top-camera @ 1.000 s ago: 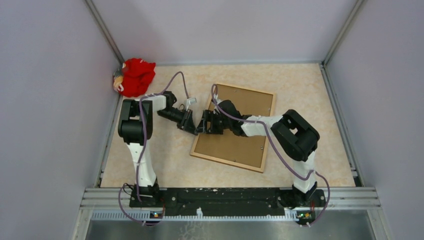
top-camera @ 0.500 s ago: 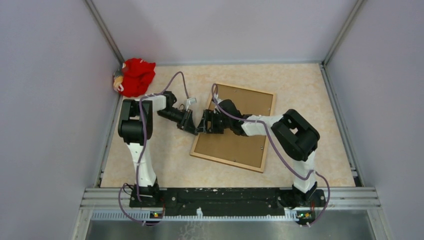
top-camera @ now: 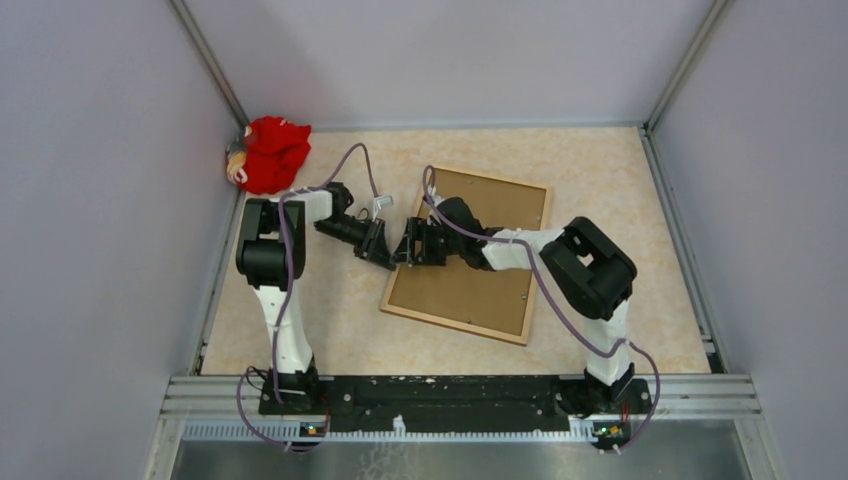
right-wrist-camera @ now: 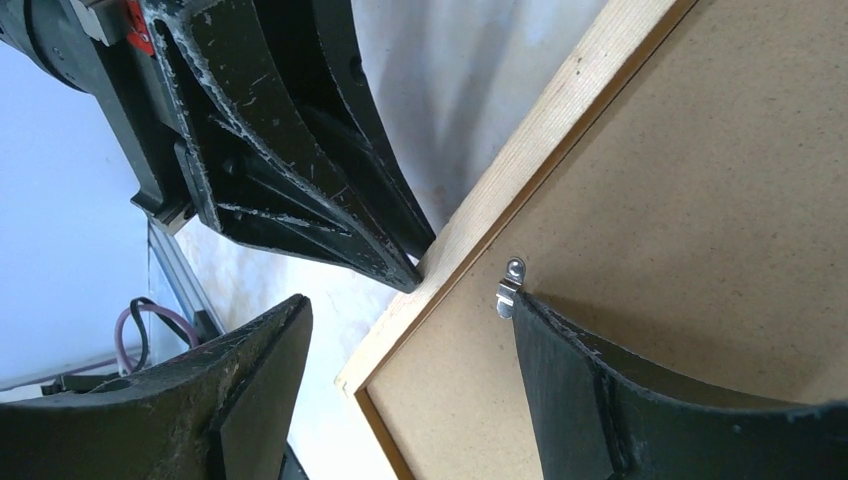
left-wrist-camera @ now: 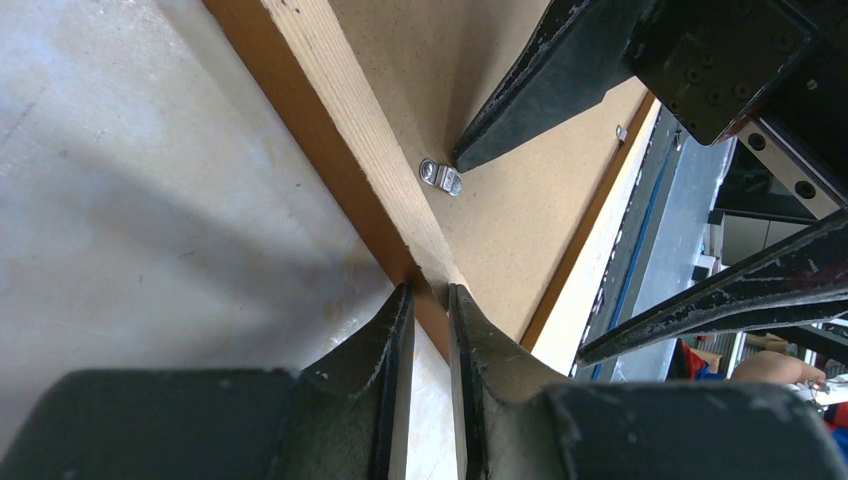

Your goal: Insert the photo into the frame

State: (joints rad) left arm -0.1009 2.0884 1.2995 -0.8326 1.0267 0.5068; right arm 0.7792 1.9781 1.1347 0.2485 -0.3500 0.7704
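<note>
The frame [top-camera: 455, 326] lies face down in mid-table, with its brown backing board [top-camera: 470, 280] showing inside the moulding. The photo is hidden. My left gripper [top-camera: 386, 256] is shut on the frame's left moulding [left-wrist-camera: 330, 110], which runs in between its fingertips [left-wrist-camera: 400, 320]. My right gripper [top-camera: 410, 245] is open and straddles that same edge [right-wrist-camera: 540, 140]. One of its fingers [right-wrist-camera: 590, 380] rests on the backing board beside a small metal clip [right-wrist-camera: 510, 285]. The other finger [right-wrist-camera: 255, 385] hangs over the table outside the frame. The clip also shows in the left wrist view [left-wrist-camera: 441, 177].
A red soft toy [top-camera: 272, 152] lies in the far left corner. Grey walls close in the table on the left, back and right. A black rail [top-camera: 450, 390] runs along the near edge.
The right arm's elbow has shifted very slightly to the left. Both grippers and the frame stay where they were.
</note>
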